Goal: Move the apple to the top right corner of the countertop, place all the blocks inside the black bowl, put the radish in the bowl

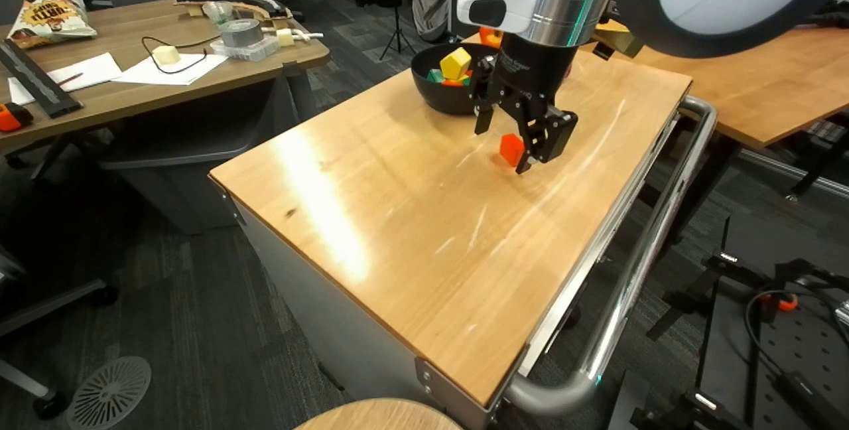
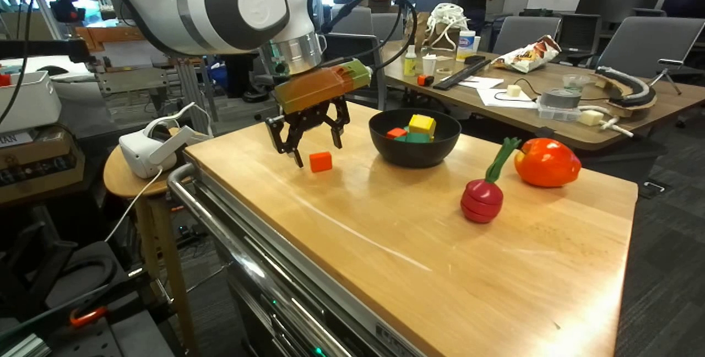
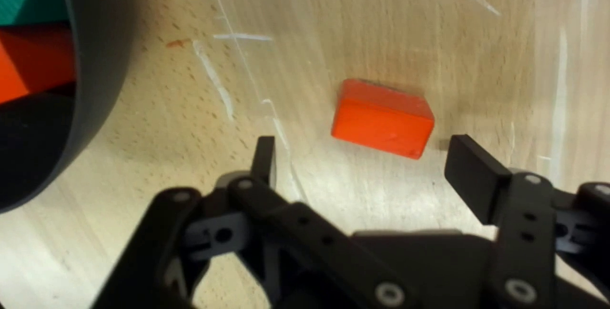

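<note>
A lone red block (image 1: 511, 149) (image 2: 320, 162) (image 3: 383, 120) lies on the wooden countertop (image 1: 398, 231) (image 2: 385, 219). Above it my gripper (image 2: 318, 149) (image 3: 367, 170) points down, open, fingers apart. In the wrist view the block appears just beyond the fingertips, between their lines, and touches neither. The black bowl (image 1: 441, 95) (image 2: 414, 152) (image 3: 97, 46) stands beside the gripper, holding several blocks: yellow (image 2: 422, 124), green (image 2: 417, 138) and red (image 2: 396, 133). Past the bowl sit the leafy radish (image 2: 482, 201) and the orange-red apple (image 2: 548, 163). The arm hides most of the radish in an exterior view.
A metal rail (image 1: 637, 271) (image 2: 259, 263) runs along one side of the countertop. A headset (image 2: 151, 150) rests on a stool near one end. A desk (image 1: 199, 85) with a chip bag (image 1: 53, 8), tape and papers stands apart across a gap.
</note>
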`<state>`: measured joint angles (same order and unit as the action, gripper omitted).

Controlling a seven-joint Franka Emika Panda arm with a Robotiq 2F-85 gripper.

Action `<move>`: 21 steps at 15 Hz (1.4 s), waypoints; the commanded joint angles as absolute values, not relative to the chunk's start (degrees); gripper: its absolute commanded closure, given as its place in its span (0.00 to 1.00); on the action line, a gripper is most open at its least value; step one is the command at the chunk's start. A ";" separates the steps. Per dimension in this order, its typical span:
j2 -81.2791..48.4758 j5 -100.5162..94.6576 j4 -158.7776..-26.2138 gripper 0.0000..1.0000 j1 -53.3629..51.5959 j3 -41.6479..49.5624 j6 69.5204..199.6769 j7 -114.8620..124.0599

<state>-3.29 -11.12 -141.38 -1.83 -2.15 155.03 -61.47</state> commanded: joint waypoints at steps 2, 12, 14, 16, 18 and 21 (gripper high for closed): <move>-4.84 -13.93 -138.11 0.51 -1.67 -2.07 151.79 -59.69; -4.70 -19.04 -137.12 0.00 -1.10 -1.11 147.64 -55.42; -4.73 -19.41 -137.05 0.00 -1.02 -1.00 147.29 -55.07; -5.10 -19.51 -136.64 0.00 -0.90 -0.94 146.88 -54.94; -5.64 -19.30 -135.96 0.25 -0.79 -0.91 146.16 -55.02; -6.38 -18.95 -134.99 0.46 -0.61 -0.95 145.31 -55.34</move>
